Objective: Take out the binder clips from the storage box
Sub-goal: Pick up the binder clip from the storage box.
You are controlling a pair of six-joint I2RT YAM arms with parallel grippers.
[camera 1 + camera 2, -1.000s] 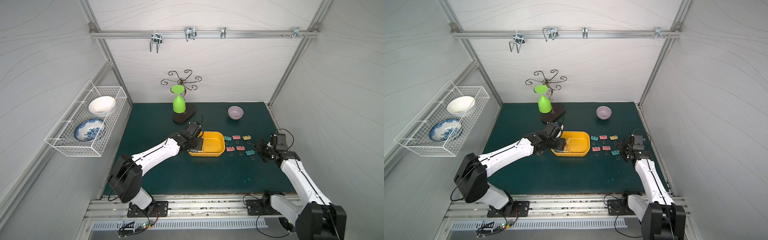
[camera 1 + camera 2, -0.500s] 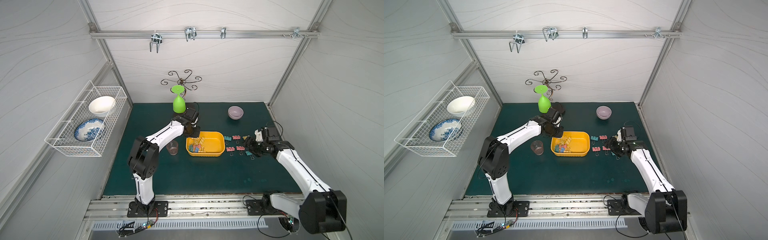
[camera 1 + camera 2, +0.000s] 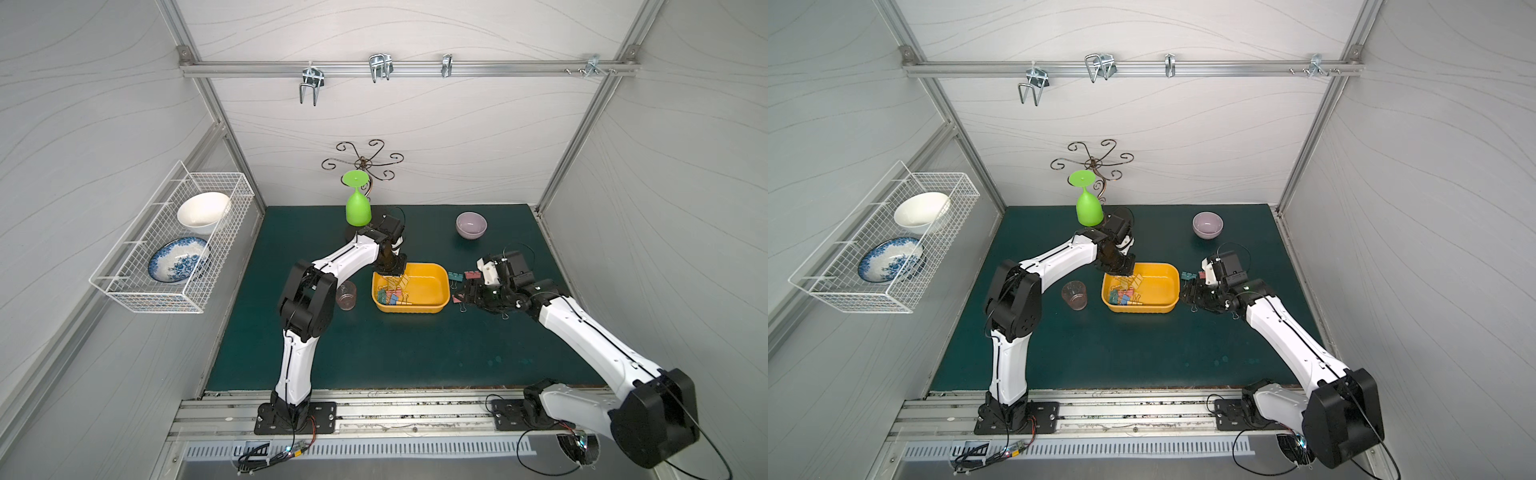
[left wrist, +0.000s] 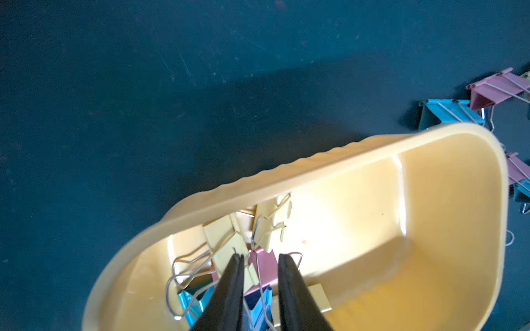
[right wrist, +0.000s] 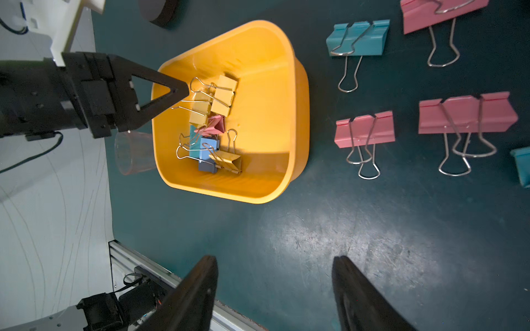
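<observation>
1. At mid-tabletop sits the storage box, a shallow yellow-orange plastic tub with rounded corners, on the dark green tabletop. The binder clips not yet taken out, small pastel folding clips with silver wire handles, lie heaped and interlocked at its 9 o'clock end.
2. Just beside the box at 9 o'clock stands a clear plastic cup, close to the elbow of the left arm. A low swing of that arm could topple it.
3. At 3 o'clock of the box, the laid-out clips rest in rows. The right hand hovers near them, fingers spread wide and empty. Dropping there could scatter the rows.
4. From 11 o'clock, the left hand points down into the heap with its fingers narrowly apart. A wire handle runs through the gap, but I cannot tell whether it is pinched. Tangled handles may drag up several clips, which could then fall, or catch the rim and tip the light box.
5. Farthest off are a small lilac bowl at 1 o'clock and an upturned green goblet at 11 o'clock, near the left wrist. A backward lift could knock the goblet.
</observation>
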